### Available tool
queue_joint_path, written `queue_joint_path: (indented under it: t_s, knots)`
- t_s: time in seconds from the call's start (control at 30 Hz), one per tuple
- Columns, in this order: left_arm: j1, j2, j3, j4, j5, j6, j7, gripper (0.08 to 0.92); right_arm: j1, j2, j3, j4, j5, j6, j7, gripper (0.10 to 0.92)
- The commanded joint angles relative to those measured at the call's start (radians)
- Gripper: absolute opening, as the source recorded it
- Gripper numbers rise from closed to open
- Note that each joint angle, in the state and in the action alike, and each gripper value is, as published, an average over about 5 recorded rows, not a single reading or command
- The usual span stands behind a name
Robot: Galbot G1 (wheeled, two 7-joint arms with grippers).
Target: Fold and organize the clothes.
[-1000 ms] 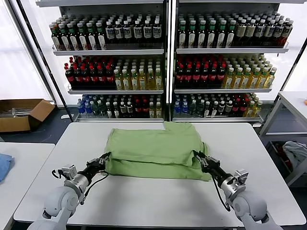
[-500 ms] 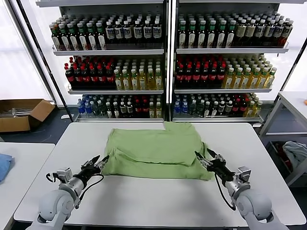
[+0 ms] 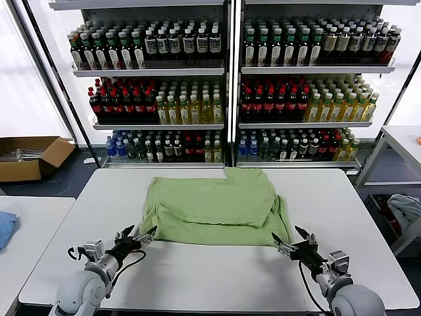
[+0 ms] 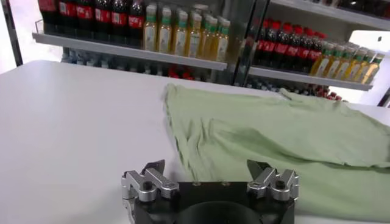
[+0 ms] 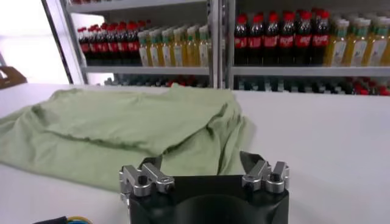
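The clothes, a light green shirt (image 3: 214,204), lie folded on the white table (image 3: 210,280) with the plain side up and the lower edge doubled over. My left gripper (image 3: 139,234) hovers open just off the shirt's near left corner, with nothing between its fingers. My right gripper (image 3: 287,235) is open too, a little in front of the near right corner. The left wrist view shows the shirt (image 4: 274,134) beyond the open left gripper (image 4: 207,167). In the right wrist view the shirt (image 5: 122,125) lies past the open right gripper (image 5: 200,161).
Shelves of bottles (image 3: 223,85) stand behind the table. A cardboard box (image 3: 26,157) sits on the floor at the left. A blue cloth (image 3: 5,227) lies on a side table at the left, and a grey-white cloth bundle (image 3: 404,210) is at the right.
Both grippers let go of the ends of the shirt's folded-over layer, opened, and drew back toward the table's front edge. The folded edge settled flat.
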Motion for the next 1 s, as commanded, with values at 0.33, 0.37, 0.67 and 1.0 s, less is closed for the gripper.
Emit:
queue_joint_path:
  t_s: [0.33,0.37,0.67,1.0]
  knots:
    - [0.006,-0.015,0.003,0.044,0.029,-0.007,0.078,0.653,-0.012,0.017,-0.025,-0.01,0.01,-0.041,0.056,0.343]
    - [0.006,-0.014,0.003,0.047,0.031,-0.009,0.082,0.618,-0.011,0.018,-0.024,-0.01,0.012,-0.04,0.056,0.308]
    - [0.009,0.002,0.014,0.049,0.054,-0.021,0.099,0.358,-0.014,0.032,-0.009,0.008,0.024,-0.034,0.047,0.107]
    - [0.101,0.015,-0.012,-0.046,0.079,-0.019,0.09,0.105,-0.067,0.015,0.003,0.083,0.031,-0.049,0.045,0.106]
